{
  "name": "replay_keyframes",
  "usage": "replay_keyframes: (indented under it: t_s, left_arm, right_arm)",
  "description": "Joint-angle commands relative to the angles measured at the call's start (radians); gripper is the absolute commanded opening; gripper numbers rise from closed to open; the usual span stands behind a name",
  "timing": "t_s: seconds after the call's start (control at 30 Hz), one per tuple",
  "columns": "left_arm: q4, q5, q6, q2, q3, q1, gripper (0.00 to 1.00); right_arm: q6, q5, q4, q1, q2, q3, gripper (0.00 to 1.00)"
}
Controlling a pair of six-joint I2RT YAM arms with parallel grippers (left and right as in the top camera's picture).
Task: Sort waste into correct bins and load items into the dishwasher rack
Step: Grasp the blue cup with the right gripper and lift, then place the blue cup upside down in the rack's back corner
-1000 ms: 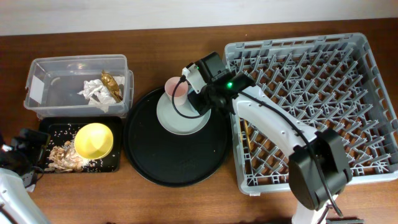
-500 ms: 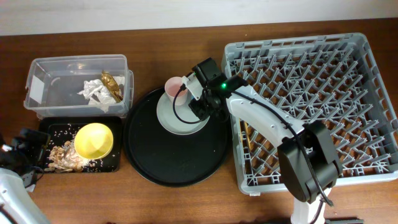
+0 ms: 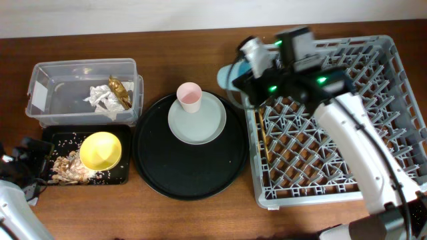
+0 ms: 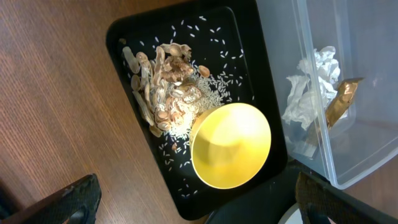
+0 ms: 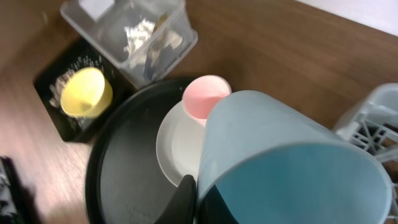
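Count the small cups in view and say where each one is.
2. The small pink cup stands on the pale grey-green round plate. The small light-blue cup is held in the right gripper, near the large grey plastic rack's left edge. No others show.

Foreground: light-blue cup [image 5: 292,168]; behind it, pink cup [image 5: 205,98] on plate [image 5: 176,148].

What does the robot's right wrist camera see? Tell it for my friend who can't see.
A small light-blue plastic cup fills the front, held close to the camera. Behind it a small pink cup stands on a pale grey-green round plate on a large round black tray, on a brown wooden table.
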Motion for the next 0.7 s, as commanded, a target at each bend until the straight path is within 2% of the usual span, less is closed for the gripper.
replay_keyframes:
  t_s: [0.0,0.1,0.13,0.2,0.3,0.43,0.5,0.57,0.67]
  left_arm:
    - [-0.002,0.003,-0.012,-0.004,0.010,0.002,0.99]
    - [-0.002,0.003,-0.012,-0.004,0.010,0.002,0.99]
    - [-0.002,0.003,-0.012,-0.004,0.010,0.002,0.99]
    - [-0.002,0.003,-0.012,-0.004,0.010,0.002,0.99]
    - [-0.002,0.003,-0.012,-0.004,0.010,0.002,0.99]
    - [-0.002,0.003,-0.012,-0.004,0.010,0.002,0.99]
    - [-0.002,0.003,-0.012,-0.004,0.010,0.002,0.99]
    - [-0.002,0.003,-0.012,-0.004,0.010,0.002,0.99]
    - [-0.002,0.003,-0.012,-0.004,0.010,0.002,0.99]
  right_arm:
    - [-0.024,-0.470,0.084,-0.190,0.101,0.009,0.04]
    - [-0.008,-0.917,0.291,-0.306,0.309,0.009,0.04]
    - [0.045,-0.964,0.368,-0.311,0.374,0.009,0.04]
    - [0.117,-0.964,0.499,-0.310,0.502,0.009,0.04]
    - [0.116,-0.923,0.504,-0.311,0.549,0.007,0.04]
    - [0.109,-0.687,0.407,-0.322,0.549,0.000,0.04]
    - [0.022,-0.656,0.330,-0.338,0.549,0.000,0.04]
    - [0.009,-0.629,0.279,-0.353,0.549,0.000,0.04]
    - [-0.090,-0.535,0.149,-0.384,0.549,0.000,0.05]
